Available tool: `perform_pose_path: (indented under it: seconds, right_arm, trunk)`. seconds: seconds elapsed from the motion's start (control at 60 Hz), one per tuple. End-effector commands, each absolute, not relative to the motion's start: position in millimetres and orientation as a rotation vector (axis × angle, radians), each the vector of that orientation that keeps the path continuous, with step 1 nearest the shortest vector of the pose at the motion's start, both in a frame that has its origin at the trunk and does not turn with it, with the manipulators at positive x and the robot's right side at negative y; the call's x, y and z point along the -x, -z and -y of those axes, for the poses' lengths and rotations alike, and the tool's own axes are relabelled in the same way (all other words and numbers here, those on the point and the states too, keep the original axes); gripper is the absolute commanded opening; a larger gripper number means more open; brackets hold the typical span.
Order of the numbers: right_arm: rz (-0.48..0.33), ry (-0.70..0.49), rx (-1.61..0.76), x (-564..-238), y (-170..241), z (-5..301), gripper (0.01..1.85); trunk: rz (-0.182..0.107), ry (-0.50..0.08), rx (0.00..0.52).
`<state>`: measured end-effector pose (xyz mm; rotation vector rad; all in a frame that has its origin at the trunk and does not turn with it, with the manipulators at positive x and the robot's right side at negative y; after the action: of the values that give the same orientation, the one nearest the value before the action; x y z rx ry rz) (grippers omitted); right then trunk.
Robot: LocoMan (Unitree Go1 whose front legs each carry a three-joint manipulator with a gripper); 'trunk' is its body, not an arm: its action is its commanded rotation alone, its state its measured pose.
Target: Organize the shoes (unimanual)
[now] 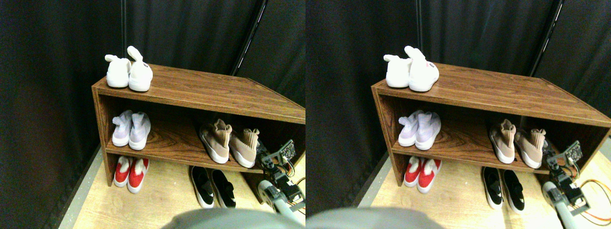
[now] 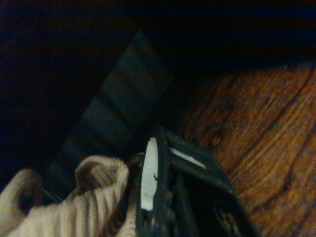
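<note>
I could not tell whether the right gripper [image 1: 265, 158] was spread or pinching; its jaw [image 2: 170, 197] lay against the knit collar of the nearer tan sneaker [image 1: 244, 147]. I judged a slow, shelf-level nudge best, squaring it to its mate [image 1: 215, 140]. Beyond and below: two tan sneakers, two black slip-ons [image 1: 213, 187] on the floor.

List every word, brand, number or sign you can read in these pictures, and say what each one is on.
None can be read.
white bunny-ear slippers: small dark marks on the front, too small to read.
circuit board on the right manipulator: no legible print.
tan sneakers, black slip-ons, lavender sneakers, red shoes, wooden shelf: no text visible.
</note>
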<state>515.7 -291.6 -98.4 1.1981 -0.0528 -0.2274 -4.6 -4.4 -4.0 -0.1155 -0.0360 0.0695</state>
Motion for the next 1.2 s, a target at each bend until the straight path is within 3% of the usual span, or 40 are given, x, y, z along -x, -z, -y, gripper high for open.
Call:
perform_pose_path:
  seconds: [0.017,0.25,0.383,0.633,1.0,1.2]
  right_arm:
    - [0.018,0.175,-1.192,-515,96,283,0.06]
    - [-0.02,0.121,-1.145,-516,97,274,0.06]
    - [-0.029,0.157,-1.249,-517,98,268,0.06]
    - [-0.044,0.139,-1.217,-516,97,264,0.06]
    - [0.006,0.156,-1.129,-515,96,276,0.06]
    - [0.092,0.177,-1.171,-509,90,289,0.06]
  trunk:
    - [0.014,-0.095,0.138]
    - [0.015,-0.1,0.143]
    - [0.015,-0.106,0.147]
    - [0.015,-0.108,0.146]
    - [0.017,-0.09,0.128]
    - [0.023,-0.073,0.117]
